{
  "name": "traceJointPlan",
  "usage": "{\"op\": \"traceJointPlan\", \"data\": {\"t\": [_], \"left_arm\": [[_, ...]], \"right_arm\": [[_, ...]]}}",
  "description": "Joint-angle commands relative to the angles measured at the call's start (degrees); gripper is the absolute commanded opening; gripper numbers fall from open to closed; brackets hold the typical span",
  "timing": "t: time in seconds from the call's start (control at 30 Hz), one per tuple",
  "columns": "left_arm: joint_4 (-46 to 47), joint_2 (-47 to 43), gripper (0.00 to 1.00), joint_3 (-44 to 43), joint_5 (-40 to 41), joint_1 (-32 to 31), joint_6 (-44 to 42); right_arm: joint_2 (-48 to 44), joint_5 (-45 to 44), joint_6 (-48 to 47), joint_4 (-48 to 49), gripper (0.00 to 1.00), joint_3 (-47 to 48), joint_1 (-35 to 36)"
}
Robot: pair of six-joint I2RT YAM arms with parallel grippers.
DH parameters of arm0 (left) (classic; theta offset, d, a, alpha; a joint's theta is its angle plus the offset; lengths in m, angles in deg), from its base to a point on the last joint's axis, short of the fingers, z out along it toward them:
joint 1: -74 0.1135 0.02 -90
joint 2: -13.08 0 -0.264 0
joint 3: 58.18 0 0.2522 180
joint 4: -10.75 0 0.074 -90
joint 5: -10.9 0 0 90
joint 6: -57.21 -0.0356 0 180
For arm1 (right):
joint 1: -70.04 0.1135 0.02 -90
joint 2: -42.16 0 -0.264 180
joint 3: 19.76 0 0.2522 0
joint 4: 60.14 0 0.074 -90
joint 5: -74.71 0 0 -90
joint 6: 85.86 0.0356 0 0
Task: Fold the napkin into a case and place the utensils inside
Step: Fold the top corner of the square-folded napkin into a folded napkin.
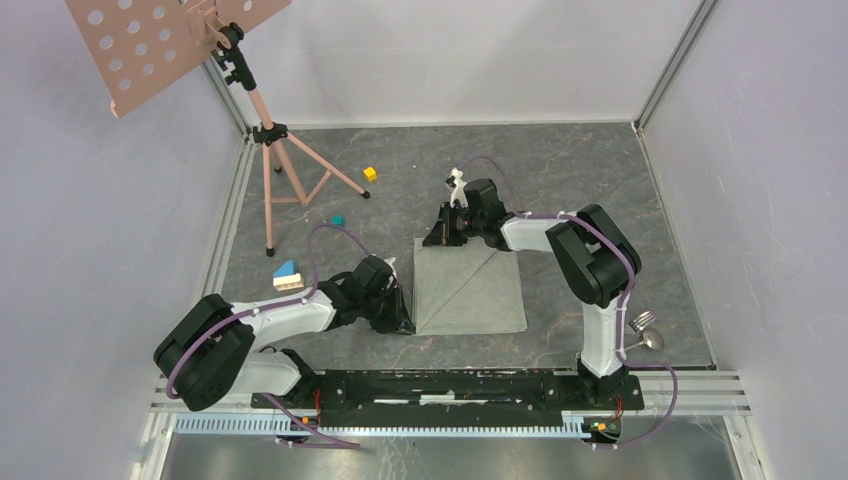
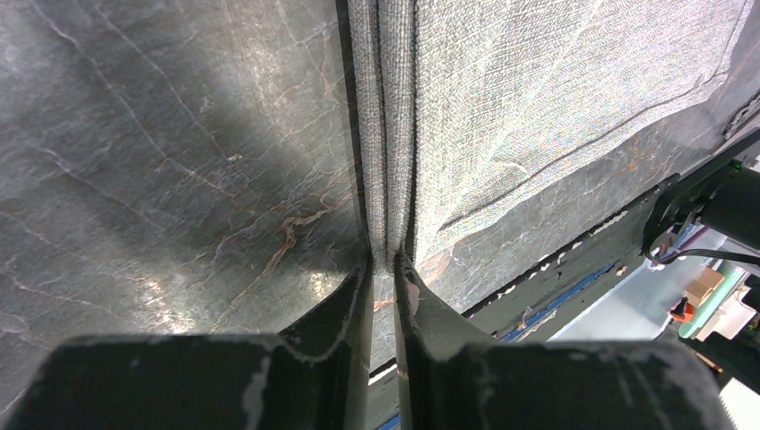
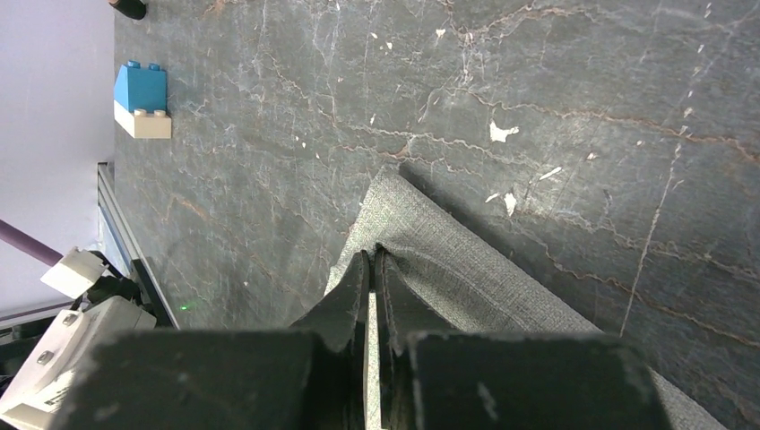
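The grey-green napkin [image 1: 470, 288] lies mid-table as a folded square with a diagonal crease. My left gripper [image 1: 398, 318] is shut on its near left corner; in the left wrist view the cloth edge [image 2: 385, 134] runs up from the pinched fingertips [image 2: 385, 260]. My right gripper [image 1: 440, 236] is shut on the far left corner; the right wrist view shows the cloth [image 3: 448, 260] puckered between the fingers [image 3: 373, 255]. The utensils [image 1: 645, 330], shiny silver pieces including a spoon, lie at the near right beside the right arm's base.
A pink stand on a tripod [image 1: 272, 150] occupies the far left. A yellow cube [image 1: 370, 173], a teal cube [image 1: 337, 220] and a blue-and-cream block [image 1: 288, 276] lie left of the cloth. White walls enclose the table.
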Motion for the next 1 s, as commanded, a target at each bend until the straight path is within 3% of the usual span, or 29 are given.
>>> {"op": "traceJointPlan", "data": {"t": [0.0,0.73,0.97], "left_arm": [[-2.0,0.3,0.21,1.5,1.5,0.0,-0.1],[-2.6,-1.4,0.22,2.2,2.6,0.0,0.5],[-4.5,-2.6,0.28,1.3,3.0,0.0,0.9]], "right_arm": [[1.1,0.8,-0.5,2.4,0.04,2.5,0.4],[1.4,-4.2,-2.1,-2.1,0.08,5.2,0.0],[0.7,-2.3,-2.4,-3.1,0.25,6.6,0.0]]}}
